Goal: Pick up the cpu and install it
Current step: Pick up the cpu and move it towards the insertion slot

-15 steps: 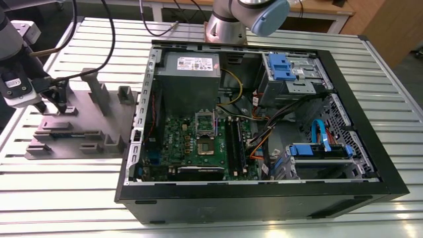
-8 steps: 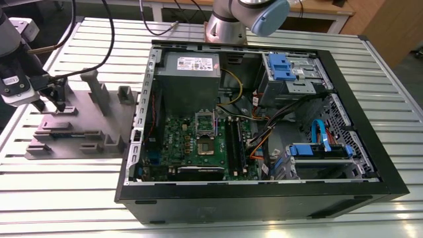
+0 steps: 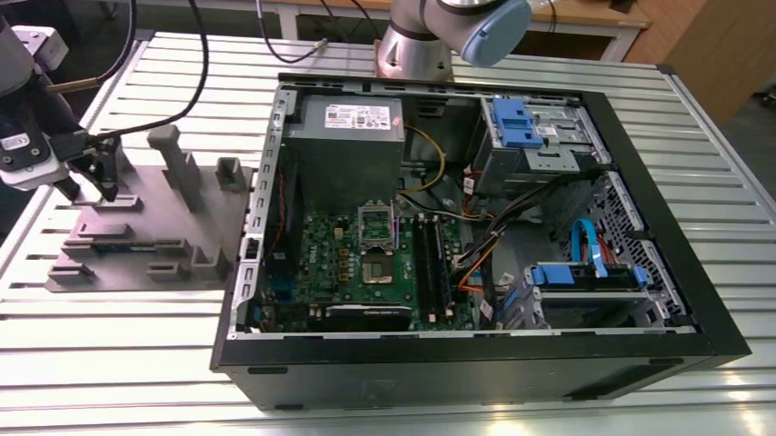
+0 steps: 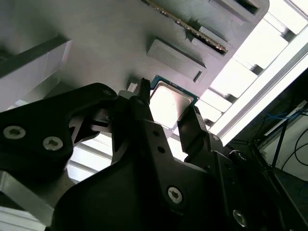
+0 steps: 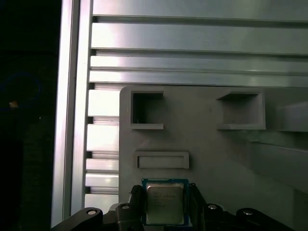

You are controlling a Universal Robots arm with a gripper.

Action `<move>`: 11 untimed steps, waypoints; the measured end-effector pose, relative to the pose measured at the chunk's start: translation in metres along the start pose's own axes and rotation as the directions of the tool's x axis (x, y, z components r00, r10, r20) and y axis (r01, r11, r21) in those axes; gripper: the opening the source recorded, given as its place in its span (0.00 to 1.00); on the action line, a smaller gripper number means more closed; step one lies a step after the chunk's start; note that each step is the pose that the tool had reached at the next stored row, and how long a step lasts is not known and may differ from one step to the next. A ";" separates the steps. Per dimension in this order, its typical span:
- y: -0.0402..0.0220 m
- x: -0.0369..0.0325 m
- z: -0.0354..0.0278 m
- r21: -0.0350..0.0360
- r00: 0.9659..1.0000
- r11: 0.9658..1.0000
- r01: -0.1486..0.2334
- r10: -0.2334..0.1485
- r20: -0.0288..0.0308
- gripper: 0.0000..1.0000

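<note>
The first wrist view looks down on the cpu [image 5: 164, 204], a small flat square chip with a shiny silver metal lid and a thin green rim. It is held above a matte grey plastic fixture plate [image 5: 211, 159] that rests on a ribbed aluminium table [image 5: 192, 43]. The black two-fingered gripper [image 5: 165, 189] straddles the chip at two opposite edges. Both wrist views show it bracketed closely, and it is already pinched. In the exterior view the plate and gripper sit at about nine o'clock from the open black desktop computer case [image 3: 679, 272]. The bare silver-and-black socket frame [image 3: 378, 238] waits on the green motherboard [image 3: 352, 263], at six o'clock from the grey metal box. The chip is probably very light and rigid. Its smooth lid would be slippery, and its underside contacts are likely delicate. The sensible hold is therefore on the two opposite side edges, level and with modest force, so that it neither tilts nor slips.
</note>
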State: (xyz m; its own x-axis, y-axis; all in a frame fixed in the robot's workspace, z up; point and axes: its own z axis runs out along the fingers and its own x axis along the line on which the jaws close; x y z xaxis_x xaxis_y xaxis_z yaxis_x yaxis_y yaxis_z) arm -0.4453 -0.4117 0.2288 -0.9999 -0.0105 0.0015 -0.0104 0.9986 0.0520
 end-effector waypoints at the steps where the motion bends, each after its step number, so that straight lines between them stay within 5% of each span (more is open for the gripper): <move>1: 0.0001 0.0000 -0.0013 0.000 1.000 1.000 0.000 0.000 0.000 0.47; 11: 0.0007 0.0000 -0.0135 0.000 1.000 1.000 0.000 0.000 0.000 0.47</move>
State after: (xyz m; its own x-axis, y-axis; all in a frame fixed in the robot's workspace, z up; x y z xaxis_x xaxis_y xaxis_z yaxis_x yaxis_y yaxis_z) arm -0.4453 -0.4117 0.2423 -0.9999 -0.0105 0.0015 -0.0104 0.9986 0.0521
